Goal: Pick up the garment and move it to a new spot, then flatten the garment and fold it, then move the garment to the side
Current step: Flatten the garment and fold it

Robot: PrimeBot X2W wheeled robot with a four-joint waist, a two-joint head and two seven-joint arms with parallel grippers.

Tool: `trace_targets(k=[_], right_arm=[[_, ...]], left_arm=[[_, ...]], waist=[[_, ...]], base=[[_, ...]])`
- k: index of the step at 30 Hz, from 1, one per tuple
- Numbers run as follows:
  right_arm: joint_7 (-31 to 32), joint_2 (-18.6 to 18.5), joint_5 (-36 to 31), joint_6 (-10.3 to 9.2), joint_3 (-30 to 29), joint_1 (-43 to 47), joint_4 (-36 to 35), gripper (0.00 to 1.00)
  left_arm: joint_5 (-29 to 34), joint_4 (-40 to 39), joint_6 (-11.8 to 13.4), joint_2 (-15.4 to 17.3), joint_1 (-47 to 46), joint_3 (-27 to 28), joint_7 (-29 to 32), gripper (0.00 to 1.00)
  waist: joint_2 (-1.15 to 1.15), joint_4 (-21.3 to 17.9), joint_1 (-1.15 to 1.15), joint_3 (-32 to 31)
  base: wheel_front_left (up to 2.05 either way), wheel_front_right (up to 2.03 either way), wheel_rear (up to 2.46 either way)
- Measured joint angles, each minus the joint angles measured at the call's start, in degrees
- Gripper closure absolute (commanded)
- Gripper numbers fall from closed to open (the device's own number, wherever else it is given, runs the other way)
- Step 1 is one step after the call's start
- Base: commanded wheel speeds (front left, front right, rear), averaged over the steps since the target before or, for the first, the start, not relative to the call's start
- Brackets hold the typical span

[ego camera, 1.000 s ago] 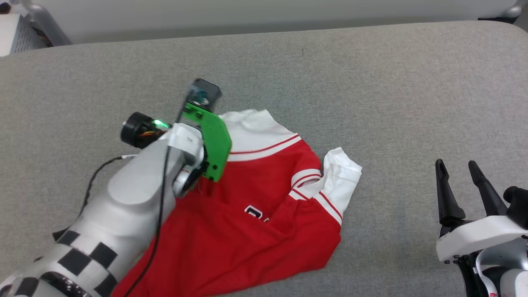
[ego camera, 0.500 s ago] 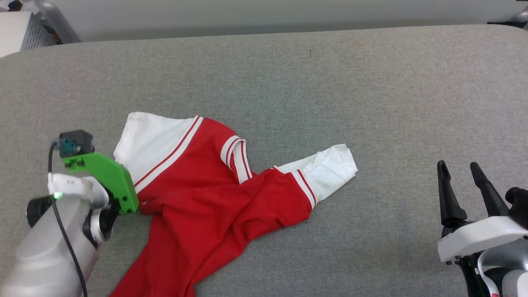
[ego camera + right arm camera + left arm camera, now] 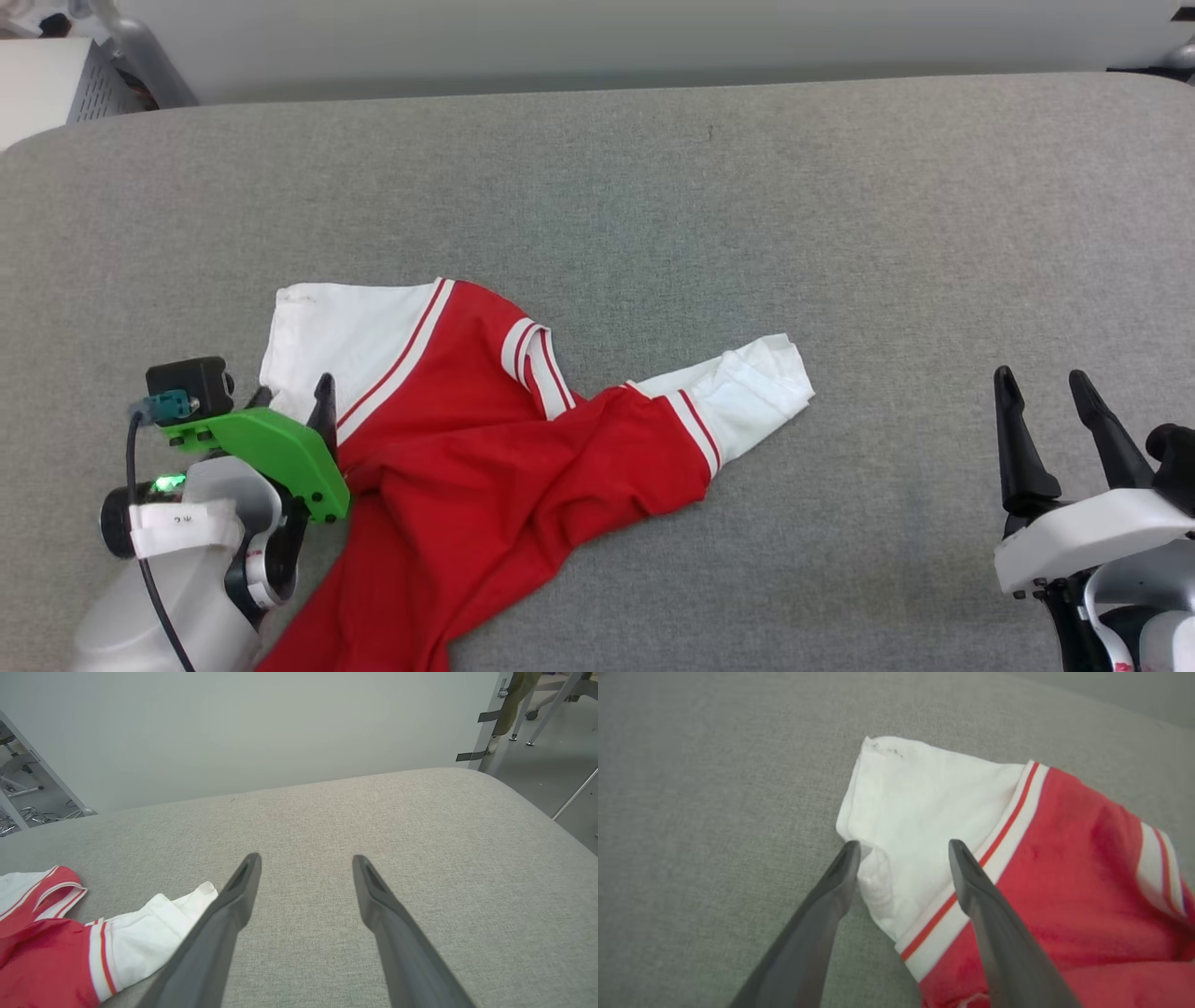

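left pincer (image 3: 903, 846) spread, straddling garment (image 3: 485, 467) | right pincer (image 3: 1044, 381) spread, empty | lettering hidden in folds; hem cropped

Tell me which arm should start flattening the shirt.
Right. The left gripper hangs open right over the white sleeve of the shirt, while the right gripper, also open, sits on the side of the other sleeve, which is still crumpled.

1. A grey, fabric-covered tabletop (image 3: 709, 233) is stretching out in front of me, its far corners rounding off.
2. A pale wall (image 3: 597, 37) is standing just behind it.
3. A white perforated box (image 3: 47, 89) is peeking in at my far left.
4. Metal chair legs (image 3: 551, 700) are standing past the far right corner, and loose cables (image 3: 18, 816) are lying on the floor beyond the wall's other end.
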Motion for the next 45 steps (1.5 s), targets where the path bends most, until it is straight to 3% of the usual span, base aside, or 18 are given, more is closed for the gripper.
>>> trace_targets(k=[8,17,22,36,45], right_arm=[[2.1,0.0,-0.2,-0.01,0.0,0.2,0.9,0.00],[4.1,-0.3,0.3,0.00,-0.2,1.2,3.8,0.00],[6.5,-2.9,4.0,0.00,0.7,1.2,7.3,0.00],[29.0,-14.1,15.2,-0.01,7.1,-8.9,14.6,0.00],[34.6,-19.1,18.3,-0.01,14.8,-20.0,18.3,0.00]], left_arm=[[7.0,-9.7,4.1,1.0,2.4,-0.3,-10.0,0.00],[14.5,-23.8,8.8,1.8,7.8,0.8,-12.3,0.00],[16.8,-29.2,10.7,1.9,11.0,1.1,-12.3,0.00],[17.8,-33.7,11.8,-0.8,11.7,0.0,-12.2,0.00],[19.2,-33.8,11.5,-3.7,11.1,1.4,-12.3,0.00]], waist=[[0.00,1.1,0.00,-2.9],[0.00,2.5,0.00,-4.9],[0.00,3.4,0.00,-5.4],[0.00,8.1,0.00,-1.9],[0.00,12.4,0.00,1.6]], base=[[0.00,0.00,0.00],[0.00,0.00,0.00],[0.00,0.00,0.00],[0.00,0.00,0.00],[0.00,0.00,0.00]])
